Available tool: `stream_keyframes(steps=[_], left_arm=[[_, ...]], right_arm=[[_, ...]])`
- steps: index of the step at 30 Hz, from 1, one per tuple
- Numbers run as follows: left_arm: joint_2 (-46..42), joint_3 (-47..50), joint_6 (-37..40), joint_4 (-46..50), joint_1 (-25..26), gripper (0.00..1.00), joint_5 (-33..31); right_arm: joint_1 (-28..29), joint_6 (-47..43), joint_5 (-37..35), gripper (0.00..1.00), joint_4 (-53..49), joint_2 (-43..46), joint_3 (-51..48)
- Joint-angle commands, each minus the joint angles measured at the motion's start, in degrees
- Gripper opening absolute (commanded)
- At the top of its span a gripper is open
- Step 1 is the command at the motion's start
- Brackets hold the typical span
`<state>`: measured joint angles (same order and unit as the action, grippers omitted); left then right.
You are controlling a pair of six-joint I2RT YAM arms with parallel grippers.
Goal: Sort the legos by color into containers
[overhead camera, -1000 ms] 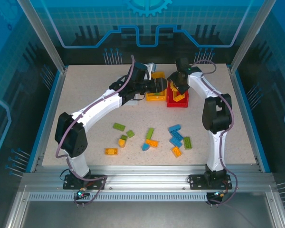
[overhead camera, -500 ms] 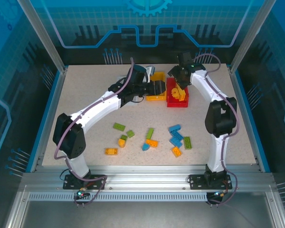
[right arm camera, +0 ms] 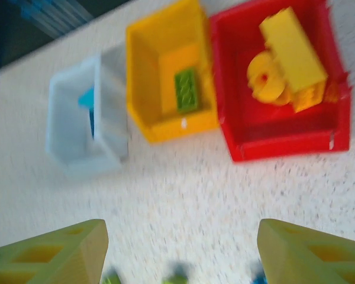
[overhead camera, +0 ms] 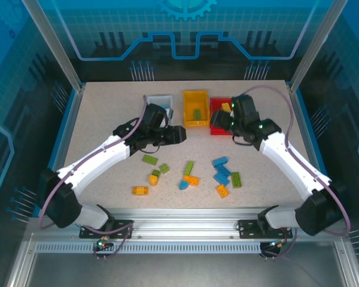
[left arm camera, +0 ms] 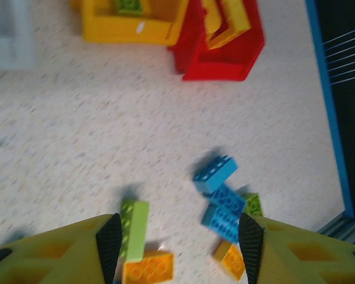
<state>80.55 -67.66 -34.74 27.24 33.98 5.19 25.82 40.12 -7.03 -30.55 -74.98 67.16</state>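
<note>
Hovering empty with jaws wide, the left pincer [left arm camera: 178, 251] and right pincer [right arm camera: 180, 251] hang between the white bin [right arm camera: 83, 157], yellow bin [right arm camera: 171, 127], red bin [right arm camera: 284, 145] and legos [overhead camera: 189, 167] loose on the tabletop [overhead camera: 96, 107], where either should straddle just one squarely, clear of neighbours, before closing.

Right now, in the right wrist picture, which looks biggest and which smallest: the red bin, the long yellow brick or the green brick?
1. red bin
2. long yellow brick, lying in the red bin
3. green brick, in the yellow bin
</note>
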Motion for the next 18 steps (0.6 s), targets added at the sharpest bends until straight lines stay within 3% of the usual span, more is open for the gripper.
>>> stream_keyframes(steps=[1, 8, 18], left_arm=[[-2.6, 3.2, 1.3, 4.9, 0.6, 0.59, -1.4], [0.8, 6.2, 4.0, 4.1, 6.1, 0.61, -3.7], [-2.6, 11.6, -1.3, 6.7, 8.2, 0.57, -7.4]], right_arm=[[5.4, -9.1, 3.0, 0.69, -0.6, 4.0, -5.1], [15.7, -7.4, 4.5, 0.69, -2.5, 10.7, -12.9], [19.1, -4.1, 0.6, 0.69, -6.8, 16.2, -16.4]])
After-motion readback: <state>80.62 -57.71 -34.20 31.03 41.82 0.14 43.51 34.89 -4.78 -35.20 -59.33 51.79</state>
